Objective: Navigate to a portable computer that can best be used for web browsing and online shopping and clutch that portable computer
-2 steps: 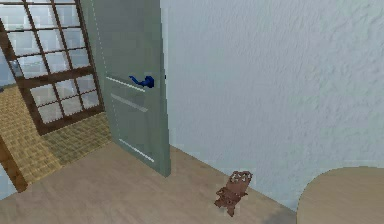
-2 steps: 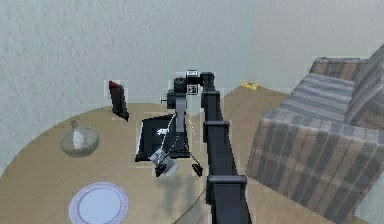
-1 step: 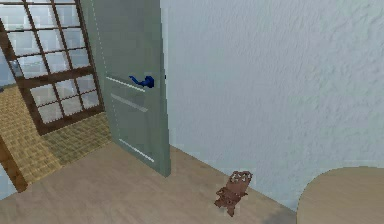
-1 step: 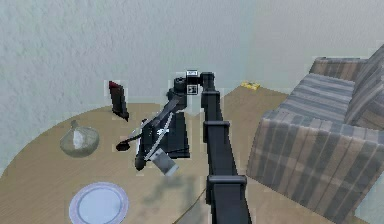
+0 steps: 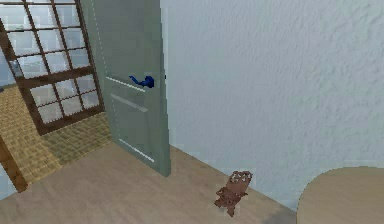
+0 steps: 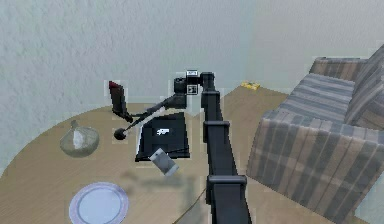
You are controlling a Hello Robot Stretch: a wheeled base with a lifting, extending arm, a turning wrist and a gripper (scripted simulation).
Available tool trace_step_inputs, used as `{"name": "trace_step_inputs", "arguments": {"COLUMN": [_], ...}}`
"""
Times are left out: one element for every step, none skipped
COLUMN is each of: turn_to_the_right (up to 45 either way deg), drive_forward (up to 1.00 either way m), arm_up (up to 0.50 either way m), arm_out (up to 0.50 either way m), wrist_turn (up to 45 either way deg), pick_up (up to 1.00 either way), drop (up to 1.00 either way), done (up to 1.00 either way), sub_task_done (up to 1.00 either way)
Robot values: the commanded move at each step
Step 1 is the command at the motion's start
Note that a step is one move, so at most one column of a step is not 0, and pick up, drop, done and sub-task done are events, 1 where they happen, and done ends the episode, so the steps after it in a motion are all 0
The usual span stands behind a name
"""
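A flat black slab [image 6: 166, 138] with a small white mark lies on the round wooden table [image 6: 60, 180]; it looks like a closed portable computer. My arm [image 6: 222, 150] rises from the bottom edge over the table. The gripper [image 6: 124, 129] reaches left from the two white squares, with its thin fingers [image 6: 145, 114] running along the slab's left side. I cannot tell whether it holds anything. A small dark red and black upright thing [image 6: 117, 97] stands just beyond the fingertips.
On the table also stand a glass bowl [image 6: 78, 140], a grey phone [image 6: 163, 162] and a pale plate [image 6: 98, 203]. A plaid armchair [image 6: 320, 130] stands at the right. Ahead are a grey-green door [image 5: 125, 70] with a blue handle, a lattice window [image 5: 50, 60], a small brown figure [image 5: 235, 190] on the floor, and the table's edge [image 5: 345, 200].
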Motion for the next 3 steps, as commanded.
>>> {"name": "trace_step_inputs", "arguments": {"turn_to_the_right": [0.0,0.0,0.0], "drive_forward": [0.00,0.00,0.00], "arm_up": [0.00,0.00,-0.30], "arm_out": [0.00,0.00,0.00], "wrist_turn": [45.0,9.0,0.0], "pick_up": [0.00,0.00,0.00], "drop": [0.00,0.00,0.00], "done": [0.00,0.00,0.00], "sub_task_done": [0.00,0.00,0.00]}}
